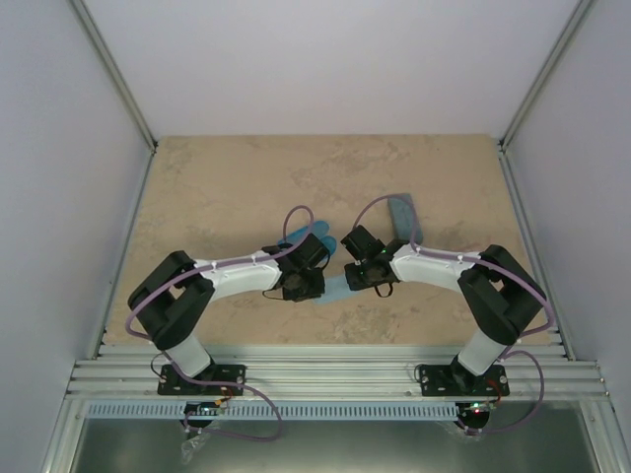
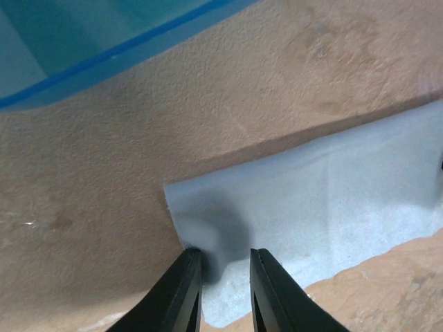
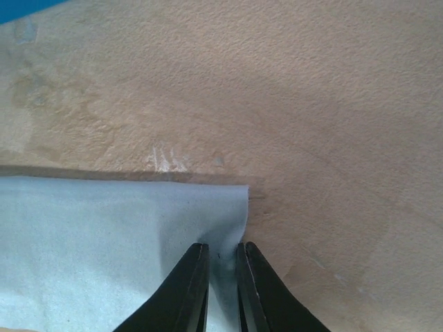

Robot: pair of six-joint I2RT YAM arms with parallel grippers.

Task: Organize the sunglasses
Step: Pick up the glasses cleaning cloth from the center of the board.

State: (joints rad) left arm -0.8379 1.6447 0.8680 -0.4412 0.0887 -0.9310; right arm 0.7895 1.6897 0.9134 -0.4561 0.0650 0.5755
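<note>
– Left wrist view first: how do the jaws of the left gripper (image 2: 223, 257) stand?
– Parted by a narrow gap at the bottom middle of the frame, tips down at the near left corner of a light blue cloth (image 2: 332, 194). One finger (image 2: 176, 297) touches the cloth's edge and the other rests on the cloth itself. The strip between them lies in shadow, and no squeeze on the fabric shows
– And the right gripper (image 3: 223, 247)?
– In its own wrist view the jaws are almost together, with only a thin slit between them. They straddle the cloth's right-hand corner at the lower middle. Whether they pinch the fabric I cannot tell
– Where are the sunglasses relative to either pair of jaws?
– I cannot tell. Only cloth lies between the fingers in both wrist views, and from above the two wrists cover the middle of the frame
– What lies further out?
– Around the cloth is the beige mottled table (image 2: 277, 90). A glossy blue case (image 2: 104, 41) with a teal inside sits in the upper left of the left wrist view, apart from the cloth. From above, the grippers face each other at the cloth's two ends. The blue case is just above the left wrist, and a grey-blue rectangular case (image 1: 402, 211) is above the right wrist
</note>
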